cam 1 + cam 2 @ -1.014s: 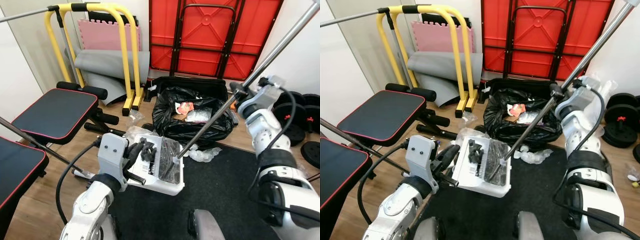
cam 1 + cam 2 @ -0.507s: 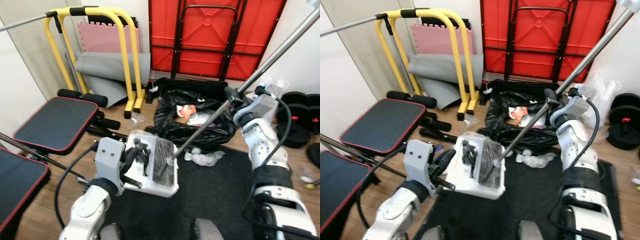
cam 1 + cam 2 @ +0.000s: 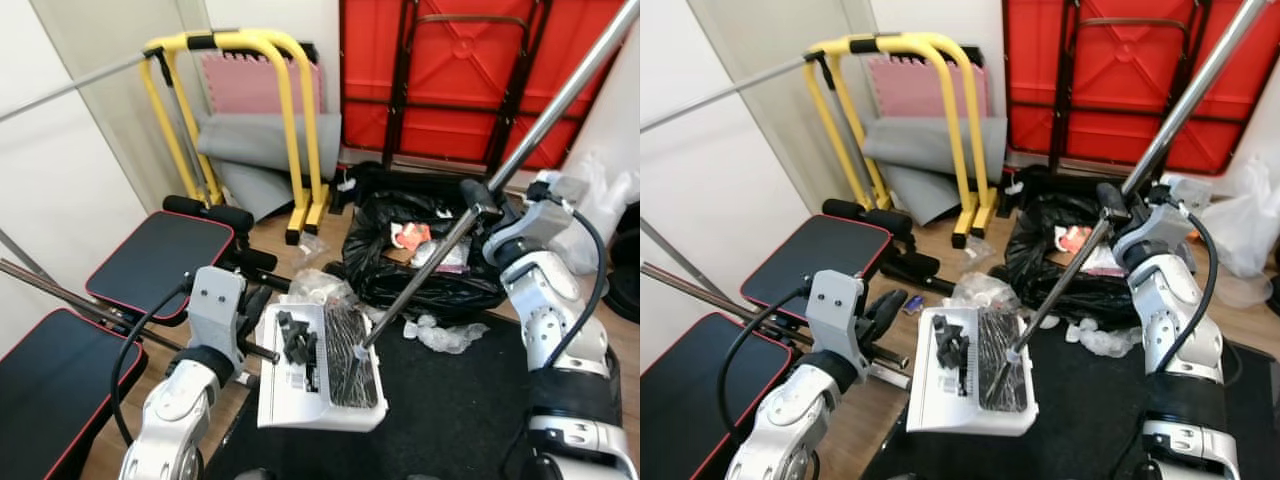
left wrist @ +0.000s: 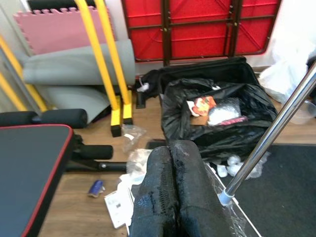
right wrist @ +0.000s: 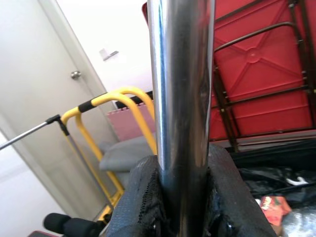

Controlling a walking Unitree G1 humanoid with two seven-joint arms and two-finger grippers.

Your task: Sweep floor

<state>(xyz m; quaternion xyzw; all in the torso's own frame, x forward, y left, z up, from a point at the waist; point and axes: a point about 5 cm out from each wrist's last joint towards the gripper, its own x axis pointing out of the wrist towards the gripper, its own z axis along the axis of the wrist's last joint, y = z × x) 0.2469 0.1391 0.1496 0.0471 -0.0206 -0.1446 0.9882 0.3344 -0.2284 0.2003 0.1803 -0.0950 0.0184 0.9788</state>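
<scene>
gripping broom pole (image 3: pixel 520 150), right end effector (image 3: pixel 478 196) raised

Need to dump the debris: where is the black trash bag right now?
In the left eye view the black trash bag lies open ahead, right of centre, beyond the white dustpan, below the red folded table.

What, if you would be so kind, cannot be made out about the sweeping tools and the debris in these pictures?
- Broom handle: its upper end is cut off by the top corner of the eye views.
- Dustpan: what the left gripper grips is hidden behind its own shut fingers.
- Debris in the dustpan: too small to identify.
- Trash bag: its wrinkled rim hides how full it is.
- Right gripper: the handle covers the contact.
</scene>
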